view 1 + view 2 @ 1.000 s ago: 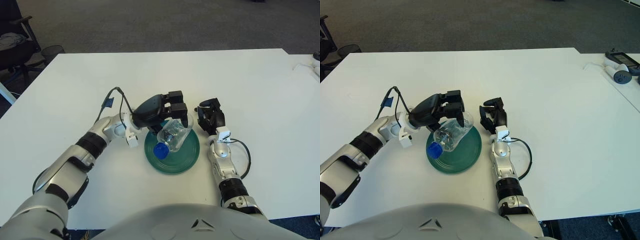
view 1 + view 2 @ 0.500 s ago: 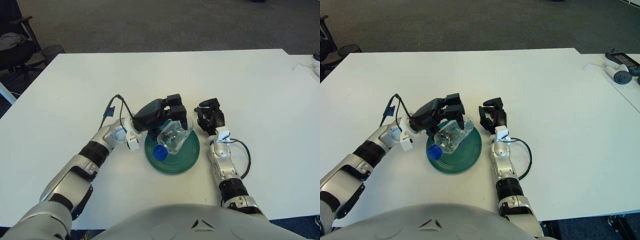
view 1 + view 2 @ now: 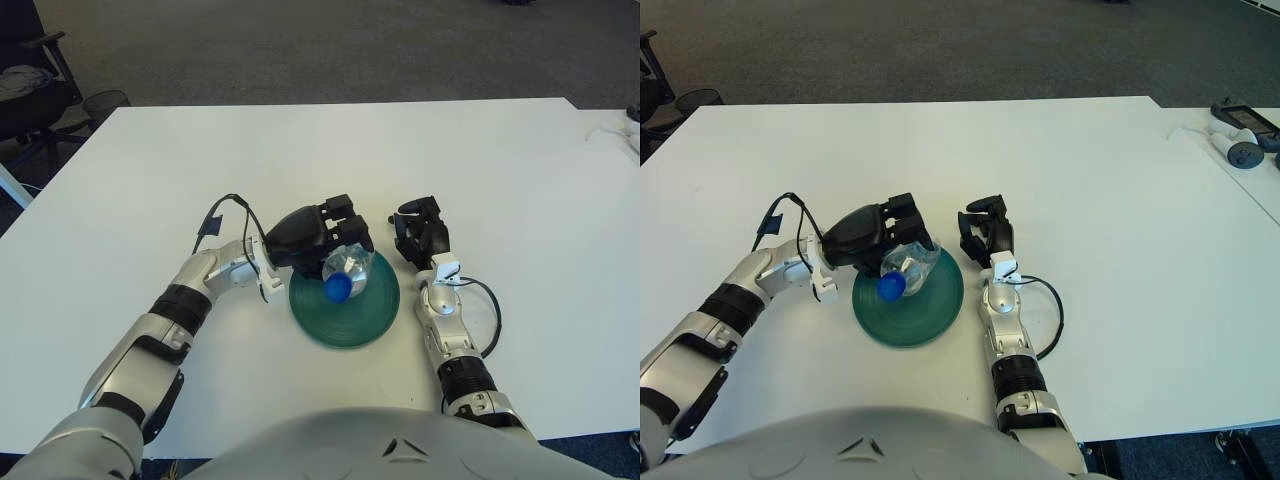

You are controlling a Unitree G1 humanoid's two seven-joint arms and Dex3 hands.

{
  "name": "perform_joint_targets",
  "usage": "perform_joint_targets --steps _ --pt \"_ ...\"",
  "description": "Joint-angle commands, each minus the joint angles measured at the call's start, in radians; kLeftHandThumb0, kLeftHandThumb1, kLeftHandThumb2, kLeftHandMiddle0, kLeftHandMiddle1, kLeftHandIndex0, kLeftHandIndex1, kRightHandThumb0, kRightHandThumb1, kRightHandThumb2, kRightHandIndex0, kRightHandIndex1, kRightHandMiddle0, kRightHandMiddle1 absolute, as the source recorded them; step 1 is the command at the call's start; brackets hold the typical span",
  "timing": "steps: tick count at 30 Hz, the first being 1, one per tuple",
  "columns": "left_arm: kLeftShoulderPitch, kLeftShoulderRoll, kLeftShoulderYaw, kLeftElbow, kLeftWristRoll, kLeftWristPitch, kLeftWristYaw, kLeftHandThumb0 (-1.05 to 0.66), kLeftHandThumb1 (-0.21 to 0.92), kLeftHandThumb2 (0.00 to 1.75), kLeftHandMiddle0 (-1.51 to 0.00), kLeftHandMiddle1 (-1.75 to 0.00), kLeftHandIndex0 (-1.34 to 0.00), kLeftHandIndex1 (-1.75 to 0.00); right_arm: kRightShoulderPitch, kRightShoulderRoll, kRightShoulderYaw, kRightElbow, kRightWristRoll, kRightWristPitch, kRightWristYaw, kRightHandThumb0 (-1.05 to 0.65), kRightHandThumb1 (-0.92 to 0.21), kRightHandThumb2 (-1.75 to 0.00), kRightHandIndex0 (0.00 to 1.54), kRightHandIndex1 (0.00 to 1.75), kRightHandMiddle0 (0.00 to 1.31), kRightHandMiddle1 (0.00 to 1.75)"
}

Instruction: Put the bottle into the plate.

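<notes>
Left eye view: your left hand (image 3: 318, 234) sits just left of frame centre, fingers curled over a clear bottle (image 3: 344, 272). The bottle pokes out below and right of the hand, blue cap (image 3: 337, 289) pointing toward the bottom of the frame, over the upper half of the green plate (image 3: 350, 320). Can't tell if the bottle touches the plate. Your right hand (image 3: 421, 238) shows just right of the plate's upper edge, fingers curled in, holding nothing.

Right eye view: same layout, shifted left. Left hand (image 3: 876, 236) left of centre, wrapped on the bottle (image 3: 908, 267); cap (image 3: 890, 287) sticks out low, over the plate (image 3: 915, 320). Right hand (image 3: 984, 235) at centre, apart from the plate. White table (image 3: 1110, 210) under everything.
</notes>
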Motion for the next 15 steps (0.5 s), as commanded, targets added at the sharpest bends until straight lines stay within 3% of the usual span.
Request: perform_joint_targets --steps 1,3,5,8,15 --pt "-0.021 0.030 -0.030 -0.023 0.089 0.053 0.058 -0.88 0.92 0.61 -0.01 -0.59 0.00 -0.94 0.112 0.010 -0.006 0.140 0.015 0.099 0.010 -0.35 -0.92 -0.49 0.40 1.13 0.22 1.72" --pt "-0.021 0.039 -0.044 -0.039 0.117 0.081 0.063 -0.88 0.92 0.64 -0.02 -0.51 0.00 -0.87 0.113 0.008 -0.006 0.138 0.011 0.107 0.005 -0.35 -0.92 -0.49 0.42 1.18 0.21 1.73" --pt "-0.020 0.044 -0.055 -0.049 0.136 0.103 0.072 -0.87 0.92 0.66 -0.04 -0.43 0.00 -0.82 0.113 0.007 -0.006 0.139 0.009 0.111 0.004 -0.15 -0.91 -0.47 0.44 1.33 0.16 1.70" --pt "-0.016 0.058 -0.073 -0.081 0.180 0.152 0.085 -0.86 0.92 0.70 -0.06 -0.32 0.00 -0.75 0.109 0.008 -0.008 0.146 0.010 0.115 0.003 -0.05 -0.91 -0.44 0.38 1.46 0.18 1.65" --pt "-0.014 0.088 -0.105 -0.125 0.226 0.202 0.127 -0.87 0.92 0.76 -0.09 -0.16 0.00 -0.60 0.111 0.009 -0.013 0.149 0.018 0.107 0.008 -0.01 -0.92 -0.44 0.26 1.59 0.23 1.61"
